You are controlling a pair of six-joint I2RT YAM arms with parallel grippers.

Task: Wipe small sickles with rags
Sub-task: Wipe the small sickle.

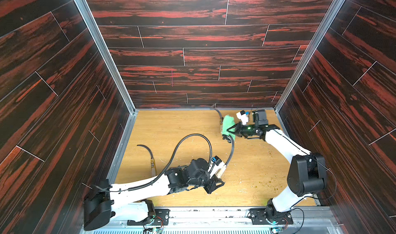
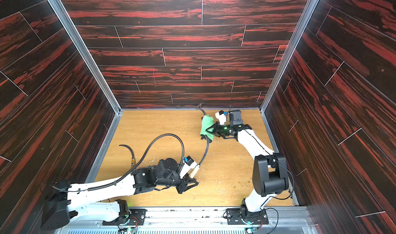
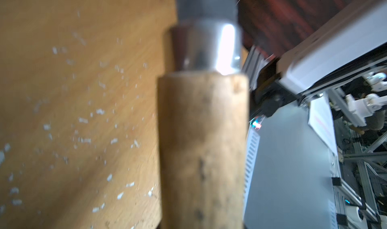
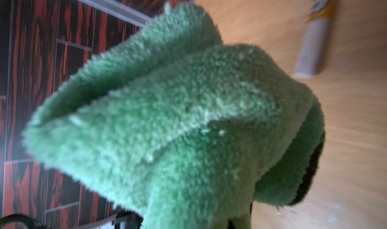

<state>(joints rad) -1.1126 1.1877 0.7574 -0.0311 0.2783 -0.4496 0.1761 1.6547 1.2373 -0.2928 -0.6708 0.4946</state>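
In both top views the left gripper (image 1: 217, 179) (image 2: 190, 180) is clamped on the pale wooden handle of the held sickle (image 1: 221, 170) (image 2: 194, 171). Its thin dark blade curves up across the tabletop (image 1: 171, 132) and meets the lower edge of the rag (image 1: 228, 124) (image 2: 206, 125); the tip is hidden there. The right gripper (image 1: 233, 130) (image 2: 211, 130) is pinched tight on that fluffy green cloth.

A second sickle (image 1: 153, 167) (image 2: 132, 160) lies flat near the left wall, well apart. A third sickle (image 1: 221, 126) lies just beside the rag, near the back wall. A black ribbed cable (image 1: 192, 135) arches over the open middle of the board. Pale flecks (image 1: 242, 180) litter the front right.

In the left wrist view the rough handle (image 3: 203, 154) fills the centre. Above it come a shiny metal ferrule (image 3: 209, 49) and the dark blade root. The fingers are out of sight.

In the right wrist view the folded, dark-edged rag (image 4: 167, 112) blocks most of the frame. The third sickle's handle (image 4: 312, 45), with a yellow-black band, lies beyond it on bare wood.
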